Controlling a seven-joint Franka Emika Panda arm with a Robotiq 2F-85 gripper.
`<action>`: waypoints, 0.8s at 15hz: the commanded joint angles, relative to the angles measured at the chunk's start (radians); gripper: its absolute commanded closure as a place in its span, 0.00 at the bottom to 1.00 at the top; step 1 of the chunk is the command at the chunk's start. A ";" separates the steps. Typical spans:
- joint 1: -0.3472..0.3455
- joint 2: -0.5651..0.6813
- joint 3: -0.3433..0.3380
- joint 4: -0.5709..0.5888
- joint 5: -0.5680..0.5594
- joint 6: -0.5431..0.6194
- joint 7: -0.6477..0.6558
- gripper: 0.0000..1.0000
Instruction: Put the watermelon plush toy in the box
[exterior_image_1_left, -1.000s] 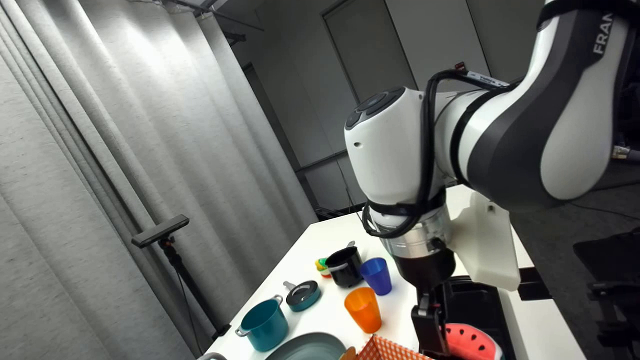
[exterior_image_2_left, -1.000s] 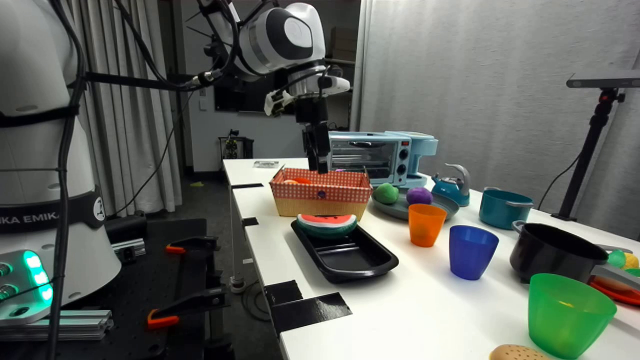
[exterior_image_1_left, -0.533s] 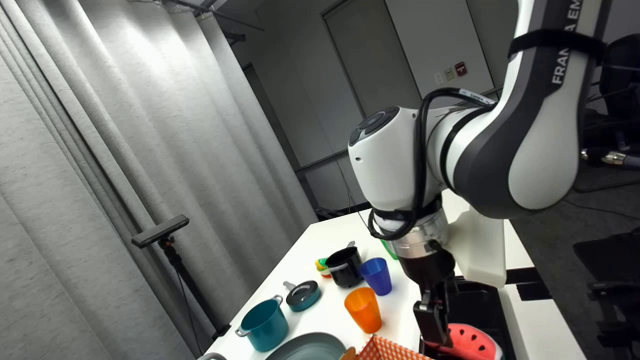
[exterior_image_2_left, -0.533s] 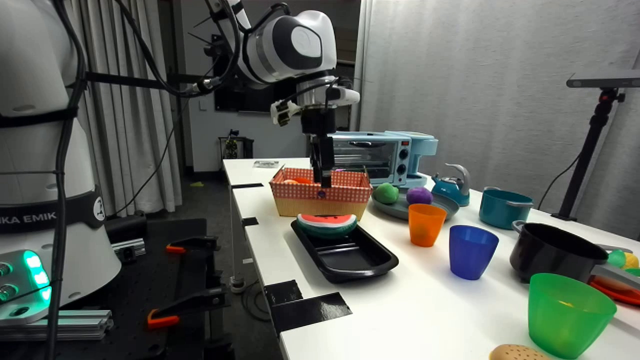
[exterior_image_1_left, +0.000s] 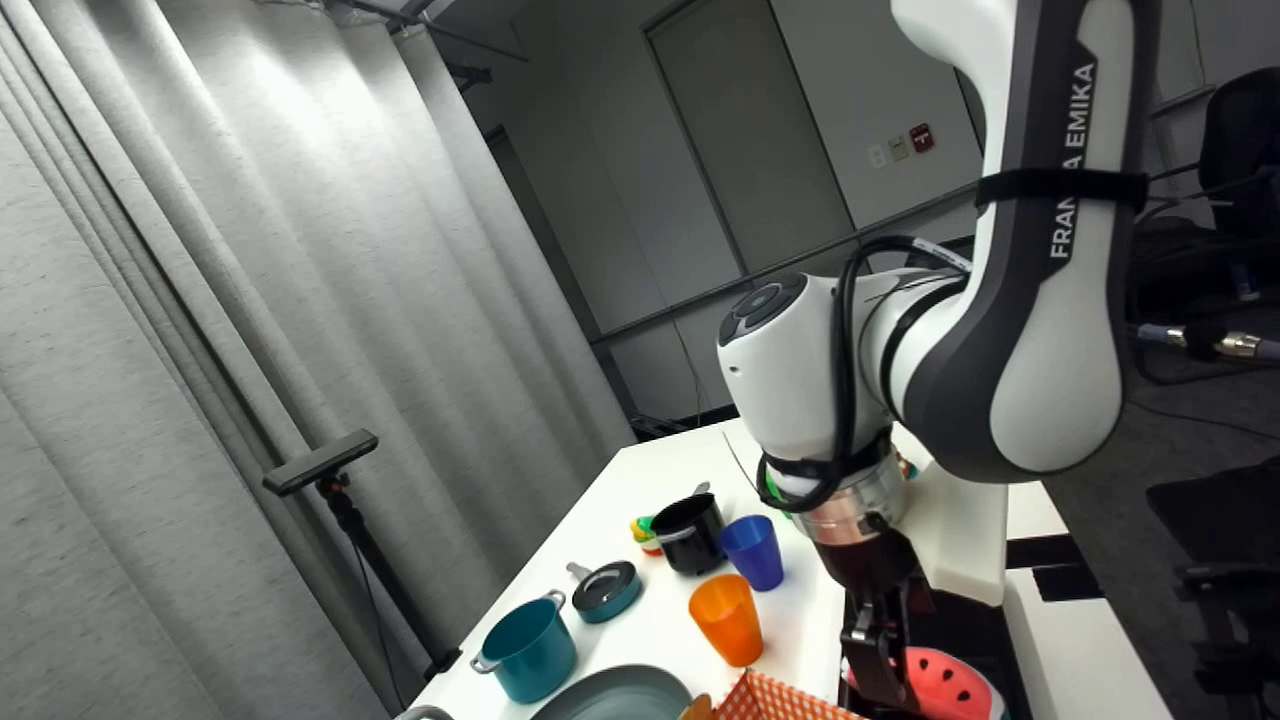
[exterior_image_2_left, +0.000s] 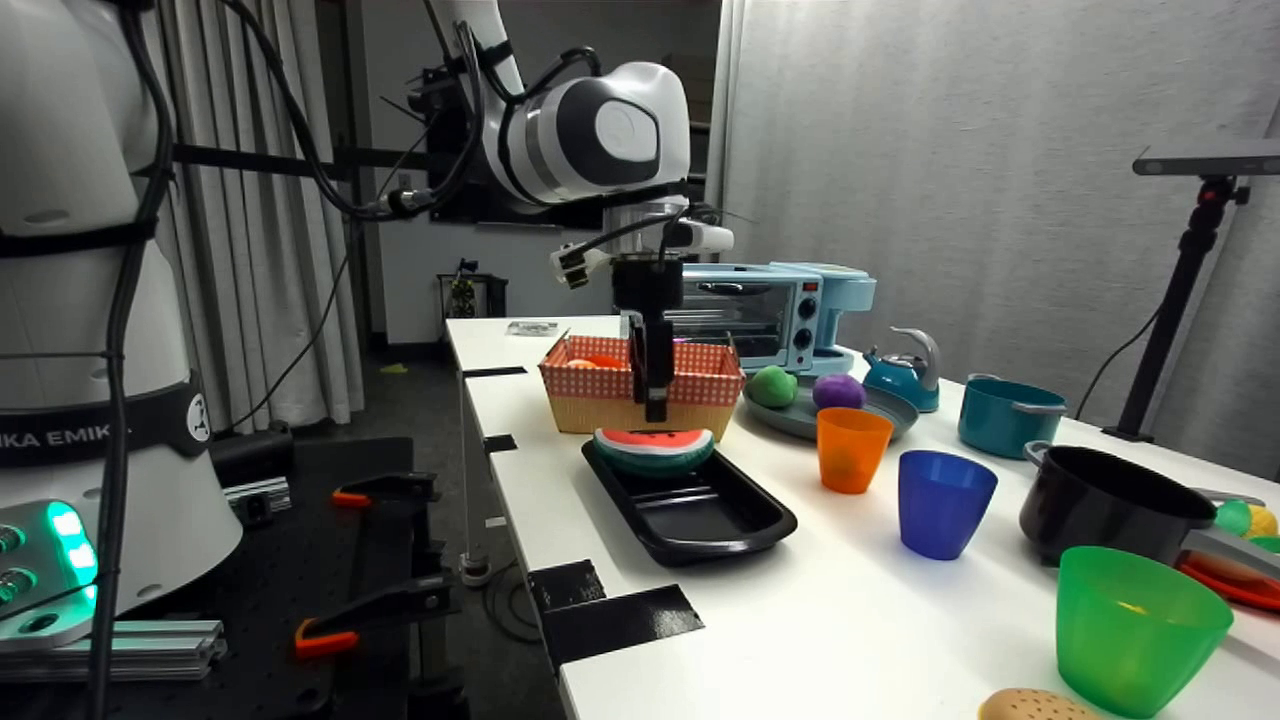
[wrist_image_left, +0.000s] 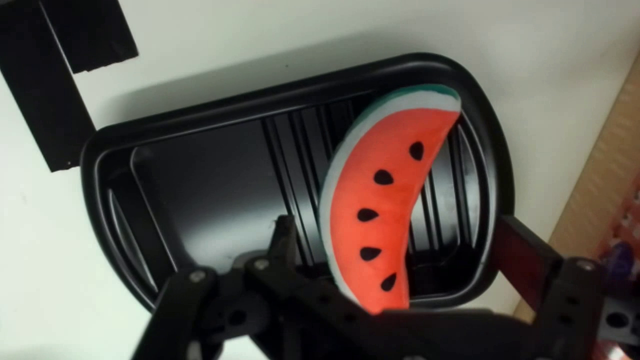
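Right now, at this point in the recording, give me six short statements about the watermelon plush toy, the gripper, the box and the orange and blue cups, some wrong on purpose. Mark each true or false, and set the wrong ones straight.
1. The watermelon plush toy lies in the black tray. True.
2. In the wrist view, the toy's red side is out of sight. False: it shows plainly there.
3. The gripper is open. True.
4. In an exterior view, the orange cup appears between the box and the blue cup. True.
5. The blue cup lies on its side. False: it stands upright.
6. The toy is inside the box. False: it is in the black tray.
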 joint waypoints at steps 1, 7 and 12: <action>0.003 0.061 -0.029 0.020 0.027 0.048 -0.016 0.00; 0.022 0.125 -0.049 0.047 0.055 0.067 -0.019 0.29; 0.038 0.144 -0.056 0.072 0.054 0.059 -0.022 0.67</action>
